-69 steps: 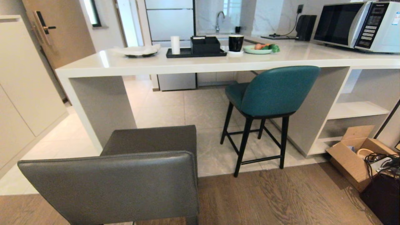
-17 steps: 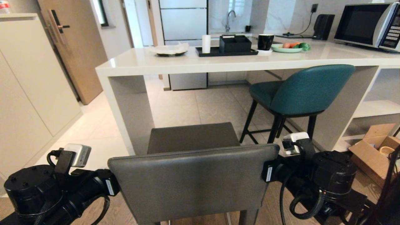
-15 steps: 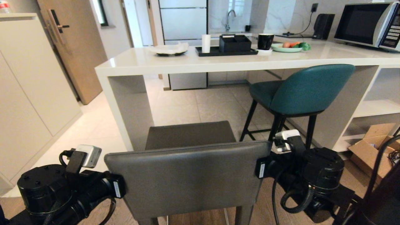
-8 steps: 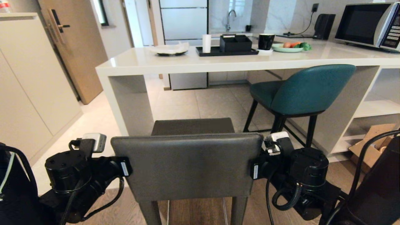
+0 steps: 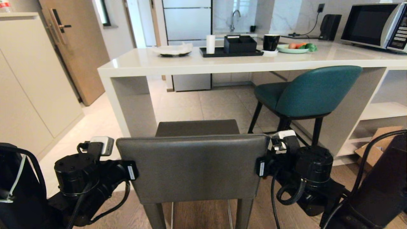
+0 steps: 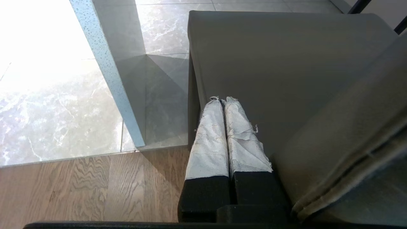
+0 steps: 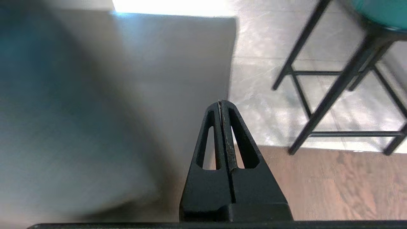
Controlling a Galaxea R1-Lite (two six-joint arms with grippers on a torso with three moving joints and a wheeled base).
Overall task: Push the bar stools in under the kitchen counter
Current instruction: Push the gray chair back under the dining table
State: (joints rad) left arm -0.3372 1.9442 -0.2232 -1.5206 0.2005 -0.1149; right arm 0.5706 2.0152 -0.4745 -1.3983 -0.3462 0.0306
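Observation:
The grey bar stool [image 5: 194, 165] stands in front of me with its square back toward me, short of the kitchen counter [image 5: 222, 63]. My left arm [image 5: 92, 171] and right arm [image 5: 302, 162] flank its backrest, which hides the fingers in the head view. In the left wrist view my left gripper [image 6: 222, 100] is shut, empty, over the seat's [image 6: 286, 63] left rear corner beside the backrest. My right gripper [image 7: 220, 102] is shut, empty, at the seat's [image 7: 143, 79] right edge. The teal bar stool [image 5: 314, 90] sits partly under the counter on the right.
The counter's white side panel [image 5: 127, 105] stands just ahead-left of the grey stool. Open shelves [image 5: 381, 109] and a cardboard box [image 5: 378, 148] are at the right. A tray [image 5: 230, 52], mug [image 5: 270, 42], plates and a microwave [image 5: 375, 25] sit on the counter. Cabinets [image 5: 31, 89] line the left.
Both arms have come up to the grey stool's backrest and moved forward with it. The stool has slid a little toward the counter over the last second. The teal stool has not moved.

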